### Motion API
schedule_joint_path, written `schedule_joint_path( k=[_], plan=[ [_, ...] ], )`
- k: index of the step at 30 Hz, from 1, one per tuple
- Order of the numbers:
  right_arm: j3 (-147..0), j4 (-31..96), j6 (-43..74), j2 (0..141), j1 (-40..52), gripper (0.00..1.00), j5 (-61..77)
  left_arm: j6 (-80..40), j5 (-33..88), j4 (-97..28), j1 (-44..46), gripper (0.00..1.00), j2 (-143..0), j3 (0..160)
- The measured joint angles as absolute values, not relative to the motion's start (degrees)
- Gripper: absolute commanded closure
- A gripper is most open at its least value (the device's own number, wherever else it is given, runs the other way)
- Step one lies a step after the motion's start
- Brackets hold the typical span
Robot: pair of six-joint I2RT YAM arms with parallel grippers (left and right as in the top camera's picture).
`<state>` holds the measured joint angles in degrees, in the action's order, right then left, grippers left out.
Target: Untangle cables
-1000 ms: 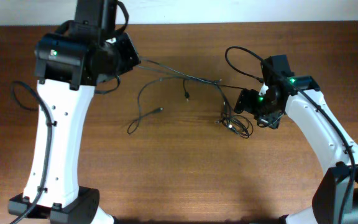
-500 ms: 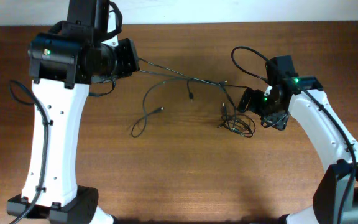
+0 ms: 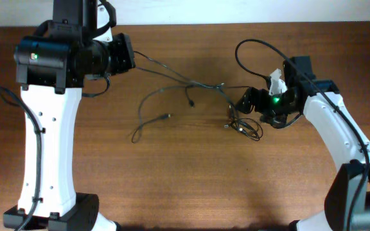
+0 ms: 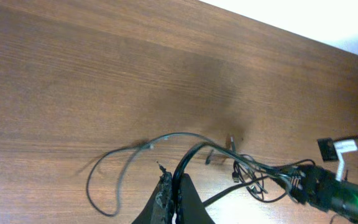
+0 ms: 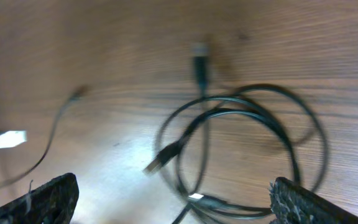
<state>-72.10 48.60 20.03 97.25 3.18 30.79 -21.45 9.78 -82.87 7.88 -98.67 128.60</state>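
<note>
Thin black cables [image 3: 172,80] stretch across the wooden table from my left gripper [image 3: 132,56] to a small coiled bunch [image 3: 244,126] near my right gripper [image 3: 244,102]. The left gripper [image 4: 178,198] is shut on one cable and holds it raised, the strand running taut toward the bunch [image 4: 253,177]. A loose cable loop [image 3: 148,110] with a plug end lies at centre left. My right gripper [image 5: 173,202] is open, its fingers spread wide above the coiled cables [image 5: 247,155], with silvery plug ends [image 5: 161,158] between them.
The wooden table [image 3: 191,179] fills the view, with a white wall strip at the far edge. A thicker black wire loops above the right arm [image 3: 252,54]. A white tag [image 3: 275,80] sits on the right wrist.
My left gripper has barely moved, still holding its cable raised. My right gripper has shifted slightly left over the coiled bunch.
</note>
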Motion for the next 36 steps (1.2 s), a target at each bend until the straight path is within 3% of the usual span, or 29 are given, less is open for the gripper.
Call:
schedule_joint_path(
  k=[13, 20, 25, 36],
  plan=[
    [-73.71, 49.30, 16.05, 83.09, 2.96, 0.01, 39.18, -17.91, 19.59, -81.19, 7.51, 1.00, -98.45, 128.92],
    [-73.71, 50.52, 16.05, 83.22, 3.86, 0.01, 39.31, -7.01, 46.89, -75.42, 7.38, 1.00, -98.45, 129.01],
    [-73.71, 49.28, 16.08, 83.22, 5.72, 0.01, 39.38, -4.23, 58.54, -74.35, 7.57, 1.00, -98.35, 129.03],
    [-73.71, 47.33, 17.61, 83.40, 7.99, 0.02, 36.69, -6.00, 59.64, -72.53, 11.29, 1.00, -98.30, 129.03]
  ],
)
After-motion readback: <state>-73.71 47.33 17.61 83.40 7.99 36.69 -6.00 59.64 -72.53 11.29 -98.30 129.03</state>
